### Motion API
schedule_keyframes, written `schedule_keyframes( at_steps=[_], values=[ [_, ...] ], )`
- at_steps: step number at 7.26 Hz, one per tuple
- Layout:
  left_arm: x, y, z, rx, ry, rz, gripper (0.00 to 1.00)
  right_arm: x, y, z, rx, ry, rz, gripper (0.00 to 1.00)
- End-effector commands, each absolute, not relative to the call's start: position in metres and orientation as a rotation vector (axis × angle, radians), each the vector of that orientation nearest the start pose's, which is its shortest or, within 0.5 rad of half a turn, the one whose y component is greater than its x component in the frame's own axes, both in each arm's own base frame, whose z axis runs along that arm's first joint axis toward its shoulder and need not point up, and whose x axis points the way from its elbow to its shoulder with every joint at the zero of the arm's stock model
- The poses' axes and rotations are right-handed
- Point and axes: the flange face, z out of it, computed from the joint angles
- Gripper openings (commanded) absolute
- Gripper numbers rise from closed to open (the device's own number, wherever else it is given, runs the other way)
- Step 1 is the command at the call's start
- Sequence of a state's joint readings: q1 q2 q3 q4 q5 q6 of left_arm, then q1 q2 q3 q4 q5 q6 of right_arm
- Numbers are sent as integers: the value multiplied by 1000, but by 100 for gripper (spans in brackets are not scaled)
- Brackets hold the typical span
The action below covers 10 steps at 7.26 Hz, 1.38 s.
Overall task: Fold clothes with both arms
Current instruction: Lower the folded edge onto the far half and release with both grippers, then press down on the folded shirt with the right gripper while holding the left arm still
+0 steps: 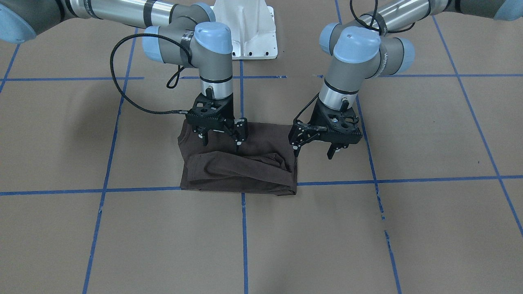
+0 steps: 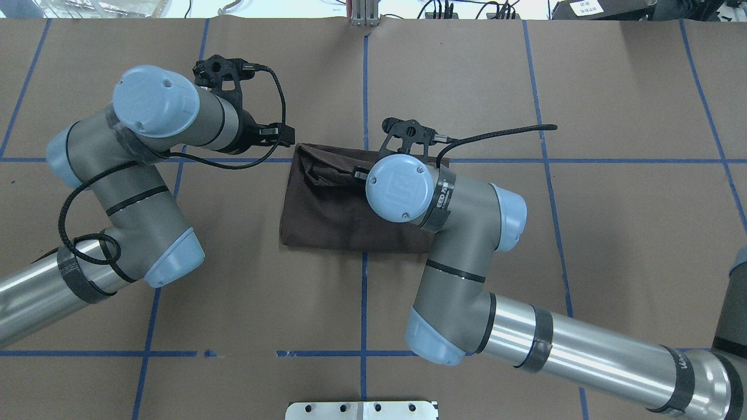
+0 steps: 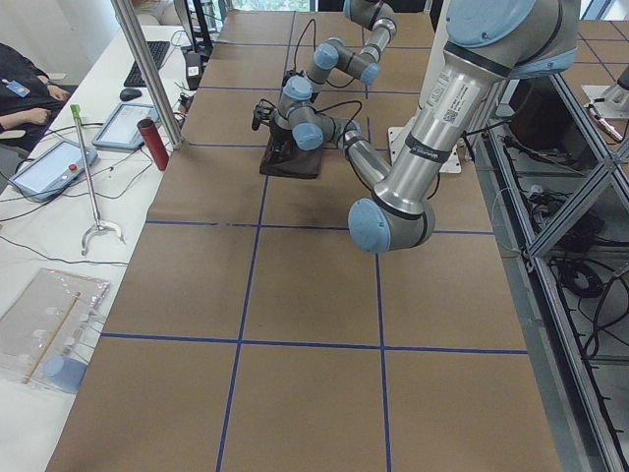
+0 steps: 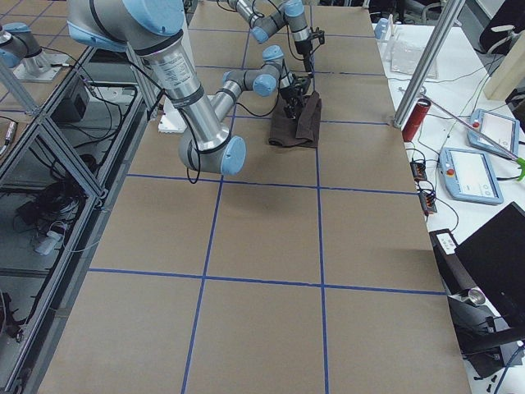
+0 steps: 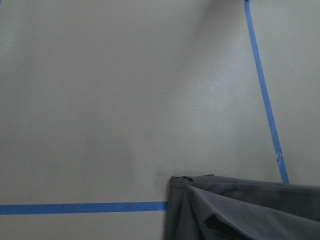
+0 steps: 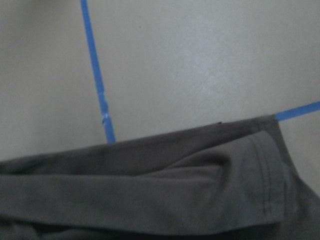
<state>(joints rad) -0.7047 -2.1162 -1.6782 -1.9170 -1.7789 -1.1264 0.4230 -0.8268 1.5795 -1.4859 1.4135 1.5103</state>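
Observation:
The dark brown T-shirt (image 1: 241,163) lies folded into a small rectangle on the brown table, with a bunched fold along its front edge. It also shows in the overhead view (image 2: 327,204). My right gripper (image 1: 221,143) is open and empty, fingertips down just above the shirt's back part. My left gripper (image 1: 314,152) is open and empty, raised beside the shirt's edge, with one finger (image 1: 296,152) over that edge. The left wrist view shows a shirt corner (image 5: 240,212). The right wrist view shows a hemmed fold (image 6: 150,190). No fingers show in either wrist view.
The white pedestal base (image 1: 245,28) stands behind the shirt. Blue tape lines (image 1: 244,228) grid the table. A red cylinder (image 3: 152,145) and a metal post (image 3: 147,69) stand at the far table edge, with tablets and an operator's desk beyond.

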Motion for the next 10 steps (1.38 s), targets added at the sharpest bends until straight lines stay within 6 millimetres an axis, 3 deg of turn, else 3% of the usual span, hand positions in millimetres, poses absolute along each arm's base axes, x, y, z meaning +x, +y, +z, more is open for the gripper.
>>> schedule_keyframes(
  at_steps=[1,6,8,10],
  values=[
    [432,-518,259,378,941,-132,100,-624,-396,203,502,-694,214,100],
    [430,-516,259,377,943,-133,100,-643,-413,240,501,-591,176,100],
    [428,-515,256,381,950,-131,100,-628,-441,245,511,-570,211,100],
    [425,-512,249,388,961,-129,100,-599,-492,254,528,-527,265,100]
  ],
)
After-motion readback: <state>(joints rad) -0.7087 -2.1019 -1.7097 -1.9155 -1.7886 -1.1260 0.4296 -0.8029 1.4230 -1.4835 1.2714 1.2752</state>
